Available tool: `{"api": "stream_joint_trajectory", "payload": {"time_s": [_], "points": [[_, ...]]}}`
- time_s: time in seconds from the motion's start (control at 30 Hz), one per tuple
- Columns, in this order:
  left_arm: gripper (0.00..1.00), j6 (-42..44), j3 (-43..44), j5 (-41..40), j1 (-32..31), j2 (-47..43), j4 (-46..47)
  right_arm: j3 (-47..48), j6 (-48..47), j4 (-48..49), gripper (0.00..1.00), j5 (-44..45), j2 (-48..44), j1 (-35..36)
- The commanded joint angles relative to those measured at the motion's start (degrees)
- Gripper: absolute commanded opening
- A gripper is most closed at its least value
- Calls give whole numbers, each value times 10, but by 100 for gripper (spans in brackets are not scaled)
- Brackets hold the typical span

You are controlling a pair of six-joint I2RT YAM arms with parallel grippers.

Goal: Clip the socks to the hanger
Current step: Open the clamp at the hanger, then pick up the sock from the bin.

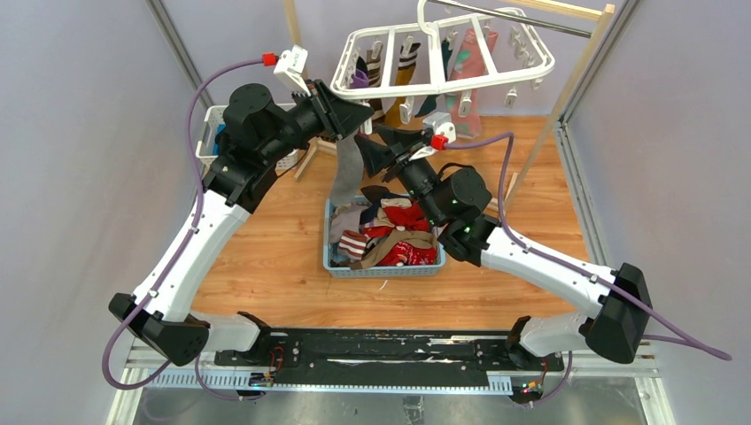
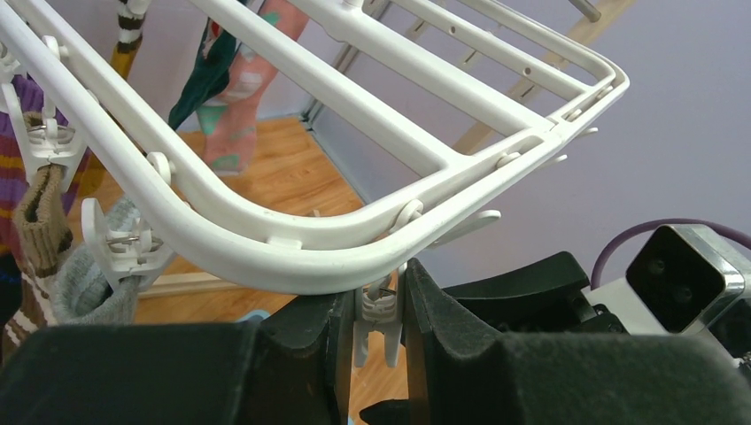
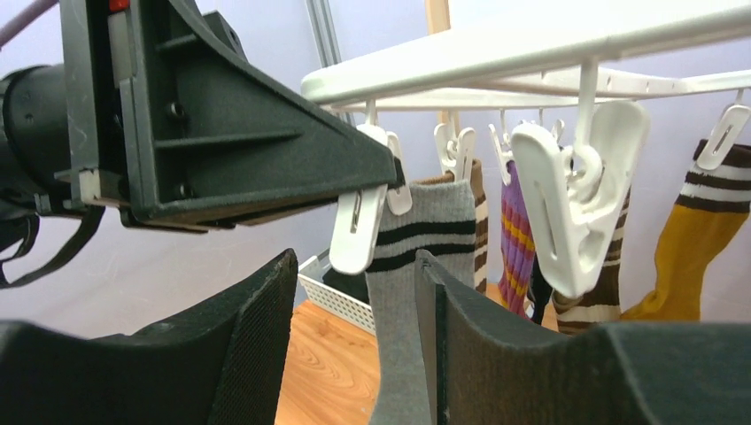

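Observation:
The white hanger (image 1: pixel 443 84) hangs from a rail at the back, and several socks are clipped along its far side. My left gripper (image 1: pixel 365 111) is shut on one white clip (image 2: pixel 381 310) under the hanger's near corner (image 2: pixel 292 257). A grey sock with black stripes (image 3: pixel 416 266) hangs down from the next clip along; the held clip is empty. My right gripper (image 3: pixel 354 257) stands open and empty, short of the held clip, and the fabric hangs beyond its fingers. More socks (image 1: pixel 394 230) are piled in the blue basket (image 1: pixel 381 270).
A wooden rack with a metal rail (image 1: pixel 531 22) carries the hanger. A white lattice basket (image 1: pixel 211 133) sits behind the left arm. Other clips (image 3: pixel 571 195) and striped socks (image 3: pixel 518 239) dangle close to my right gripper. Purple walls close in both sides.

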Motion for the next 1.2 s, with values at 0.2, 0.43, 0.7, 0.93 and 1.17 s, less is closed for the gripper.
{"api": "stream_joint_trajectory", "payload": {"time_s": [0.2,0.43,0.7,0.93,1.17], "points": [[0,10,10,-19,-2,-11,-16,20,-20,-6,56,-6,-3,6],[0,43,18,-33,1,-18,-53,-77,-21,-195,66,-14,-93,6],[0,77,21,-43,8,-25,-80,-161,71,-333,61,-148,-75,5],[0,88,21,-46,8,-27,-79,-197,148,-230,52,-266,24,-5],[0,87,31,-43,8,-23,-77,-223,219,-118,49,-382,108,-69]]}}
